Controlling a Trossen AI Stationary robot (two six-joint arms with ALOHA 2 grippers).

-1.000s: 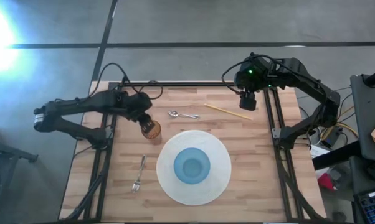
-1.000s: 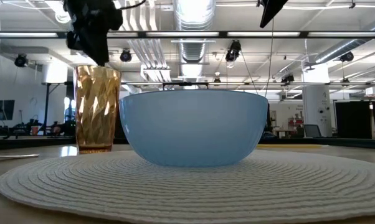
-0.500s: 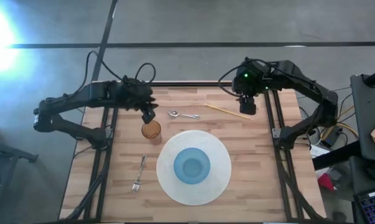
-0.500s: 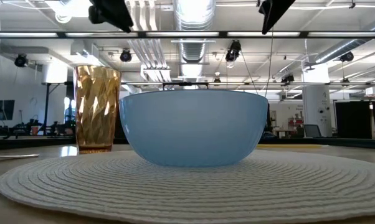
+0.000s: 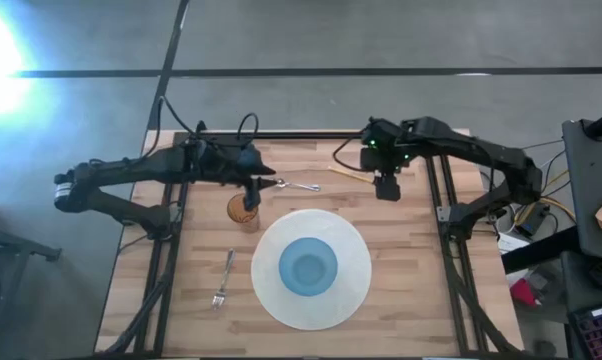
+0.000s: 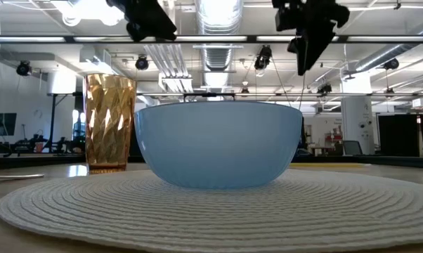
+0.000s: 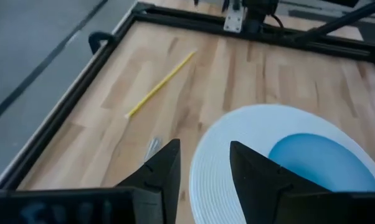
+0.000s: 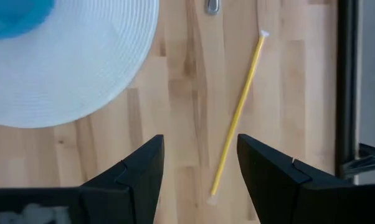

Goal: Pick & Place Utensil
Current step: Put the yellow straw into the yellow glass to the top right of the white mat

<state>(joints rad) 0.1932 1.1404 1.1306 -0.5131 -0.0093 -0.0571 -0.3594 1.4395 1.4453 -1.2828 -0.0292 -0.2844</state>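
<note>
right gripper [image 5: 386,187] hangs over the far right part of the table [image 5: 411,280], fingers part-way apart with nothing between them. in its wrist view the yellow stick [image 8: 237,115] lies on bare wood just ahead of the fingertips, seen through the gap between the two fingers.

left gripper [image 5: 251,195] sits above the amber cup [image 5: 242,208], fingers part-way apart, empty. the spoon [image 5: 293,185] lies just beyond its tip, between the two grippers.

candidates for the utensil; task does not say which:
- spoon: far middle of table, bowl end toward the left arm, handle running toward the right arm, roughly crosswise.
- yellow stick: far right, long axis slanted, one end near the right gripper, the other off toward the spoon.
- fork [image 5: 222,280]: near left, long axis running near-to-far, well apart from both grippers.

placemat [image 5: 351,295] with blue bowl [image 5: 309,267] sits centre-near; low view shows bowl and cup upright, nothing seen sticking out of either.

key relation: stick is nearest the right gripper and nearly under it. judgement: right arm is lining up on the stick; fingers look to straddle it across its long axis, but a long descent is still needed. thin, low to the wood, so risk of the fingers closing over it or rolling it away. spoon is nearer the left arm.
</note>
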